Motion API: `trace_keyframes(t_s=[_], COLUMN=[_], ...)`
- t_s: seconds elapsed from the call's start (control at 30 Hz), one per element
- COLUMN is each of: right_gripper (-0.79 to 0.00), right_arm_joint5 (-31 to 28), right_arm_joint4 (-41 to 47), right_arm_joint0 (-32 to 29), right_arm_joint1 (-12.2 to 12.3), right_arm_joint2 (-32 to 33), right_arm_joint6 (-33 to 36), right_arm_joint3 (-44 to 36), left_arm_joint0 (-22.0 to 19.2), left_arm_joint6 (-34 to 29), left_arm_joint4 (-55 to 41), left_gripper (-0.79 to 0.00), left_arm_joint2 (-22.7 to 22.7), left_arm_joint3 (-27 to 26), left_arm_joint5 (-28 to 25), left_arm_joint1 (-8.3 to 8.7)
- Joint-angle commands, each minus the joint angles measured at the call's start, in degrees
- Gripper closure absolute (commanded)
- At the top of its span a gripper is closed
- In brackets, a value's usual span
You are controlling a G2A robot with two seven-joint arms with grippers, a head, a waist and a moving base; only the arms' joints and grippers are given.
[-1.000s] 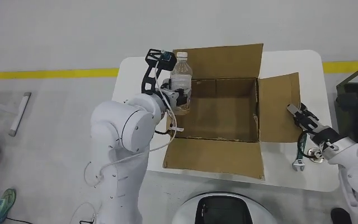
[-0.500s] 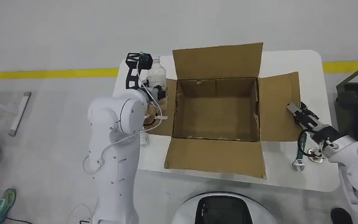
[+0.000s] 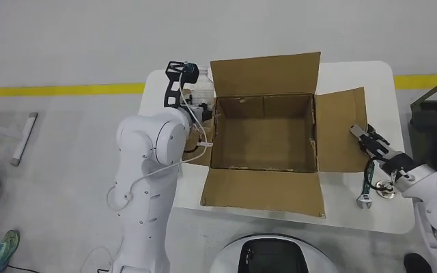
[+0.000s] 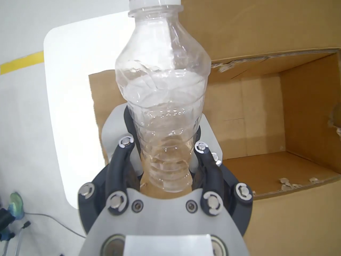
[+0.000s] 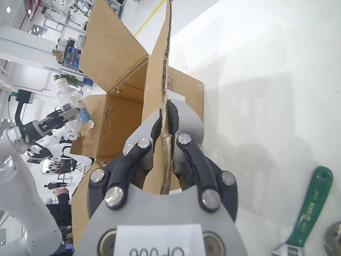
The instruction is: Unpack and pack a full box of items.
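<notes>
A clear plastic bottle (image 4: 162, 94) with a white cap is held tilted in my left gripper (image 4: 162, 147), which is shut on its lower body. In the top view the bottle (image 3: 203, 89) hangs just outside the left wall of the open cardboard box (image 3: 263, 164), over the left flap. The box's inside (image 4: 293, 123) holds nothing but scraps of cardboard. My right gripper (image 5: 165, 118) is shut on the edge of the box's right flap (image 5: 157, 81), at the table's right side (image 3: 362, 136). The right wrist view shows the bottle (image 5: 72, 102) farther off.
A green-handled wrench (image 3: 367, 184) lies on the white table (image 3: 355, 211) near the right arm, its handle (image 5: 311, 203) beside a round metal piece (image 5: 333, 235). A dark bin (image 3: 423, 116) stands off the table's right edge. All flaps of the box are folded outward.
The left arm carried the bottle from over the box's left edge out to the left, then back a little toward the box wall. The right arm kept still.
</notes>
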Motion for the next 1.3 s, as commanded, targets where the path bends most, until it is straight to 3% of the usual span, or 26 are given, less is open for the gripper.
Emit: trace_keyframes(t_s=[0.0, 0.2, 0.57, 1.27], right_gripper=[-0.785, -0.785, -0.785, -0.785], right_arm_joint5=[0.18, 1.35, 1.58, 0.74], right_arm_joint4=[0.43, -0.86, 1.76, 1.16], right_arm_joint0=[-0.20, -1.48, -4.06, -6.02], right_arm_joint1=[0.05, 0.28, 0.40, 0.62], right_arm_joint2=[0.77, 4.98, 11.80, 11.33], right_arm_joint6=[-0.24, -2.30, -3.91, -4.83], right_arm_joint3=[-0.63, -3.78, -6.96, -7.59], left_arm_joint0=[-1.53, -5.48, -4.15, -8.01], left_arm_joint6=[-0.97, -3.60, -6.12, -4.45], left_arm_joint4=[-2.25, -6.11, -5.84, -8.06], left_gripper=[0.000, 0.000, 0.000, 0.000], left_arm_joint2=[1.36, 6.94, 15.65, 19.29], left_arm_joint3=[-0.53, 0.63, 9.93, 30.17], left_arm_joint5=[0.52, 5.17, 8.92, 15.70], left_arm_joint1=[-0.29, -1.45, -2.54, -5.03])
